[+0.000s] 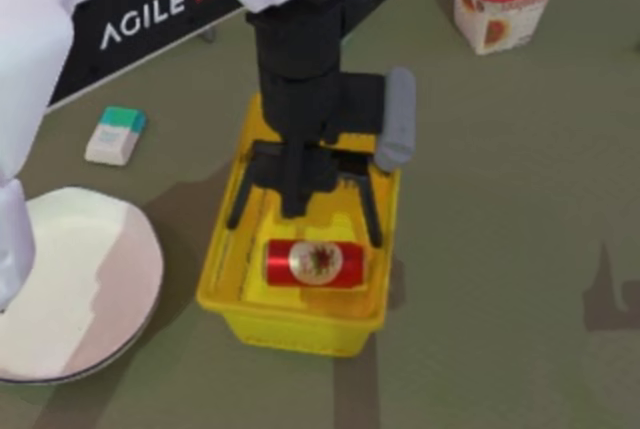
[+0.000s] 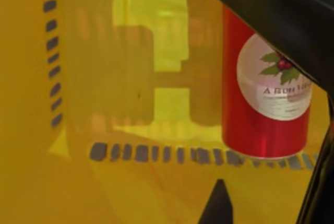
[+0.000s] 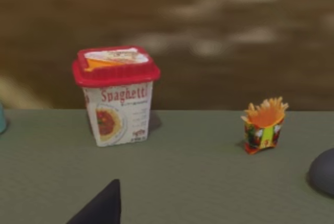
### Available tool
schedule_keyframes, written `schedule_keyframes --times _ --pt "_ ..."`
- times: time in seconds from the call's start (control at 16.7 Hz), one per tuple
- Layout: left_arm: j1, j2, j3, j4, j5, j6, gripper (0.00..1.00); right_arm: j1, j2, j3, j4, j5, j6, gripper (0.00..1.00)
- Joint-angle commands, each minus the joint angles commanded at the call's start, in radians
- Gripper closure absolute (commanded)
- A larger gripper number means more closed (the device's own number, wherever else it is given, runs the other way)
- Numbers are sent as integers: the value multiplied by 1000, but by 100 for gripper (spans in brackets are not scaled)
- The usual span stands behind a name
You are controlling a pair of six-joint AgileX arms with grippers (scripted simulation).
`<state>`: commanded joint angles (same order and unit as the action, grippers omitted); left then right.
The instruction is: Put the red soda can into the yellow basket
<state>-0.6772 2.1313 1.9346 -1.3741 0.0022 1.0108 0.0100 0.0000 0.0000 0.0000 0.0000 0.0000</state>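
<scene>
Already the red soda can [image 1: 314, 264] lies on its side inside the yellow basket [image 1: 225, 301], low in the frame's middle. The left gripper [image 1: 300, 211] hangs just above it, open and holding nothing. Lifting carelessly could catch a black handle [image 1: 243, 185] and drag the basket.

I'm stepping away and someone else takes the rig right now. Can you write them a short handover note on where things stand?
Left gripper: over the yellow basket, reaching down inside it, fingers open and off the can.
Right gripper: not in the top view; its wrist camera faces the spaghetti tub and a small fries carton at the far edge of the table.
Red soda can: lying on its side on the basket floor, near the basket's front wall.
Done: can is in the basket and released.
Left: lift the left arm clear of the basket.
</scene>
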Motion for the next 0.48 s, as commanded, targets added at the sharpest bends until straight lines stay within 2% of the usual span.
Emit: schedule_keyframes --times 0.12,0.48 --pt "0 0 0 0 0 0 98 0 0 0 0 0 0 0" --pt "0 0 0 0 0 0 100 0 0 0 0 0 0 0"
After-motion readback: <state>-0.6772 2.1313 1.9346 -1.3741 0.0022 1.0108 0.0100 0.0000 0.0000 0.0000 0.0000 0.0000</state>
